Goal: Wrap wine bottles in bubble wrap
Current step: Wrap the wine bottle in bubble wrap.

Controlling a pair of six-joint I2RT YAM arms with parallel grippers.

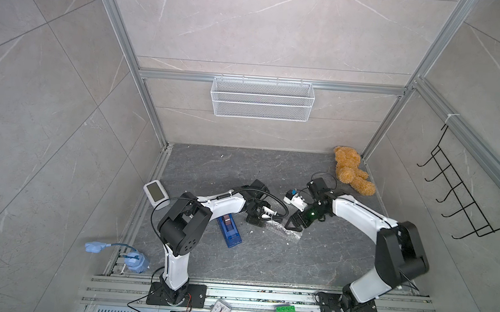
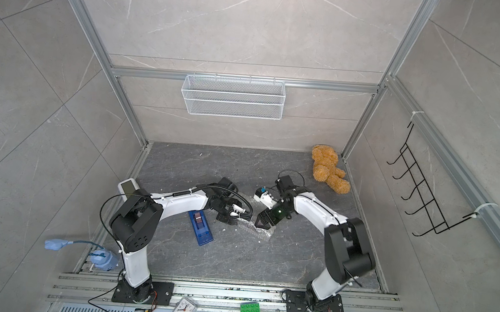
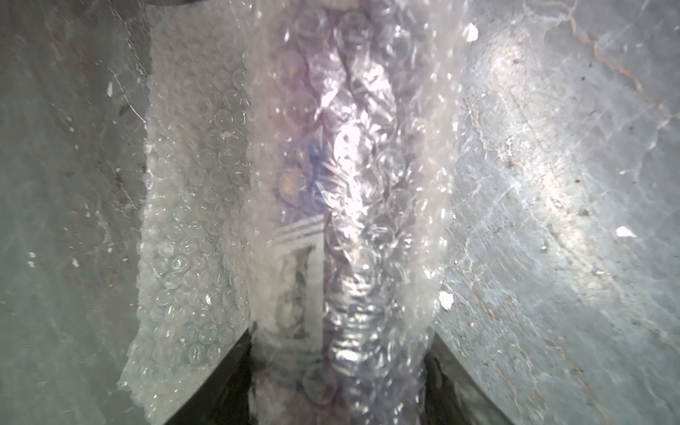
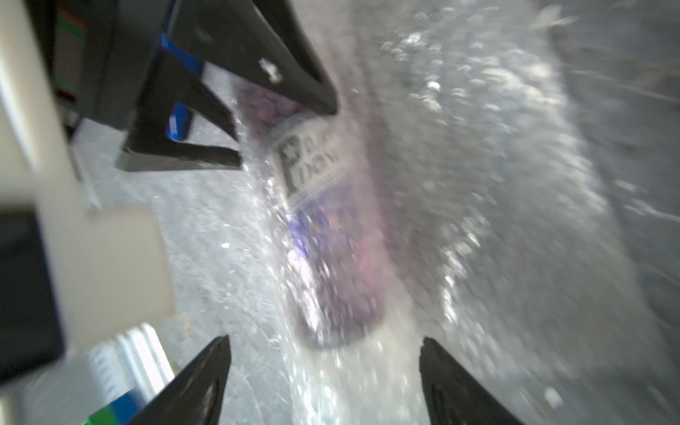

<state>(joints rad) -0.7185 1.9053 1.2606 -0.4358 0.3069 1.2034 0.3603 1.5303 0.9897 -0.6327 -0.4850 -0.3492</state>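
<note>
Bubble wrap [image 3: 191, 220] around wine bottle [image 4: 331, 257], inside left end effector [image 3: 340, 329]

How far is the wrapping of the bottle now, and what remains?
Done: bubble wrap already covers the bottle. In hand: left gripper clamps the wrapped bottle; right gripper is open at its other end. Remaining: a loose flap lies flat beside it, probably to be rolled; tape dispenser lies untouched.

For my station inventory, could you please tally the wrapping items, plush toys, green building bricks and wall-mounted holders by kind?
Wrapping items: 3 (wine bottle, bubble wrap, blue tape dispenser)
Plush toys: 1 (teddy bear)
Green building bricks: 1 (green building brick)
Wall-mounted holders: 2 (white wire mesh basket, black hook rack)
Total: 7
</note>
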